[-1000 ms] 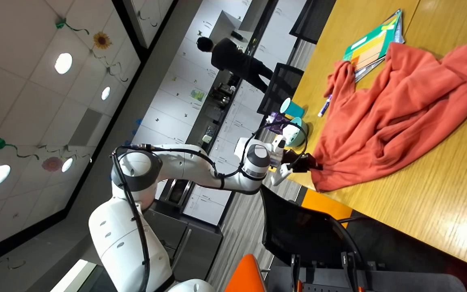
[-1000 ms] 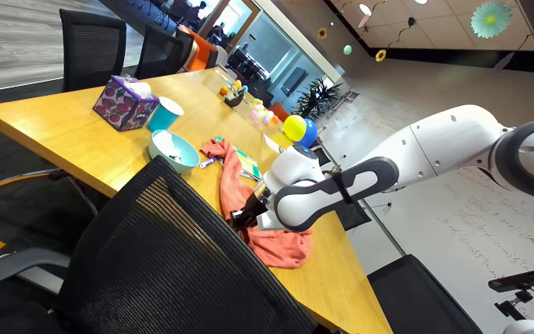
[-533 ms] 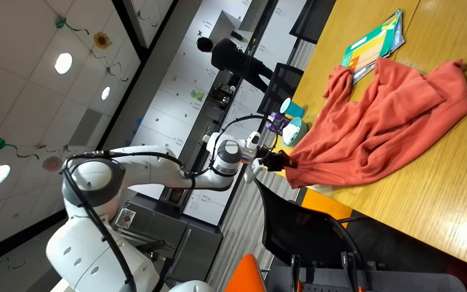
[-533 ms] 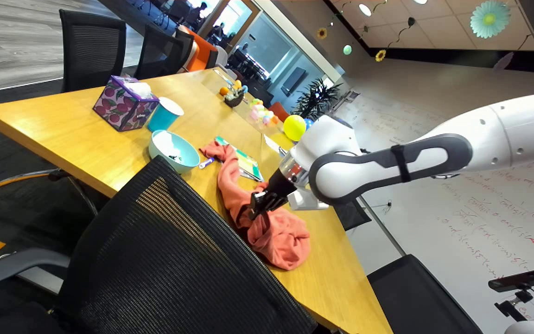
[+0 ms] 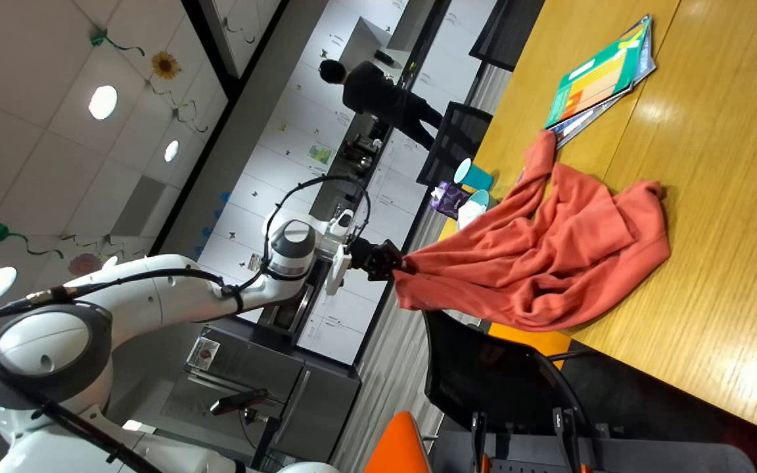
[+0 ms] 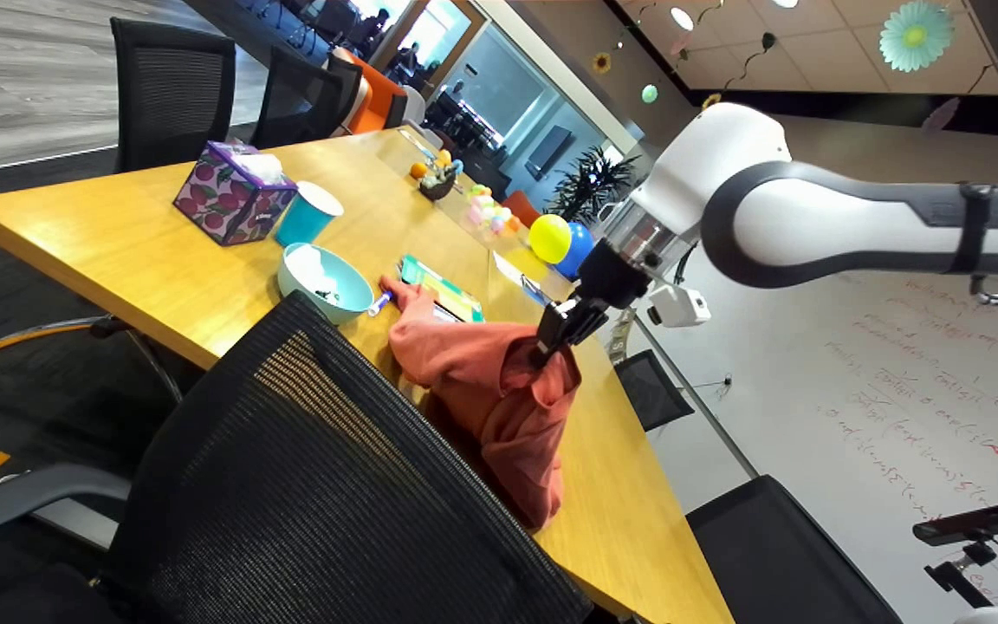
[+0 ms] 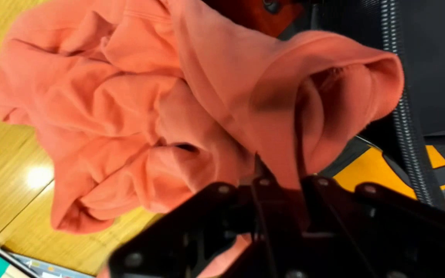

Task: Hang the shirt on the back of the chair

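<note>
**One end of the shirt (image 5: 549,256) raised, none of it hung on the chair (image 6: 317,468) yet**

The pick-up looks done. The gripper (image 7: 280,173) has a fold of cloth clamped between its jaws, and that end of the shirt stands up off the tabletop (image 5: 733,197). In the wrist view what looks like the chair, not the tabletop, shows behind the rim of the raised end, so that end is probably at or past the edge where the chair stands.

The rest of the shirt appears to lie bunched beside that same edge, well along from the corner where the box (image 6: 230,195) sits, with the bowl (image 6: 350,282) between. A sleeve (image 5: 539,157) trails inward from the edge as far as the books (image 5: 598,72); whether its tip touches them or stops just beside, I cannot tell.

The hanging itself has not begun: in both exterior views no cloth is draped over the chair's back. Shirt and back overlap in those views, so I cannot rule out contact.

What is left, as I judge it: draw the whole shirt clear of the edge, carry it above the back, lower it so cloth falls on both sides, then let go. I would put the task under halfway.
</note>
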Motion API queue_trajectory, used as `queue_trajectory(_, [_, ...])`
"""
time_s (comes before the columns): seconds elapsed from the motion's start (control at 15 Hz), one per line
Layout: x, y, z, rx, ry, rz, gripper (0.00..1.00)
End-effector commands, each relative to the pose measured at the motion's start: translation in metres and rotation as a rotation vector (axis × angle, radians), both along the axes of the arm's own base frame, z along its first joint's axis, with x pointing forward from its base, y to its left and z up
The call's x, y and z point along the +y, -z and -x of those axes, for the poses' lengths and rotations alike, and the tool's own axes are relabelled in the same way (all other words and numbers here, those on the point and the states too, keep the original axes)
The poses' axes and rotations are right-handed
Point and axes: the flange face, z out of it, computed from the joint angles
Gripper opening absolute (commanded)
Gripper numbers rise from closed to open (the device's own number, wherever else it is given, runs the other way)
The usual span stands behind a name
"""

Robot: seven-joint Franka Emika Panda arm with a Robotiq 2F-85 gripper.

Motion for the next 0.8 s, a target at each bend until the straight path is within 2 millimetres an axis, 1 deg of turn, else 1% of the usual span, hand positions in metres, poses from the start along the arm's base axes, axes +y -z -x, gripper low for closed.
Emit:
queue_trajectory(0.0, [0.031,-0.057,0.017,-0.031,-0.072,-0.004,0.04])
queue_trajectory(0.2, [0.066,-0.092,0.029,-0.075,-0.12,-0.003,0.04])
queue_trajectory(0.4, [0.11,-0.124,0.043,-0.119,-0.206,-0.006,0.04])
queue_trajectory(0.6, [0.155,-0.145,0.059,-0.133,-0.295,-0.011,0.04])
queue_trajectory(0.73, [0.179,-0.151,0.074,-0.1,-0.36,-0.015,0.04])
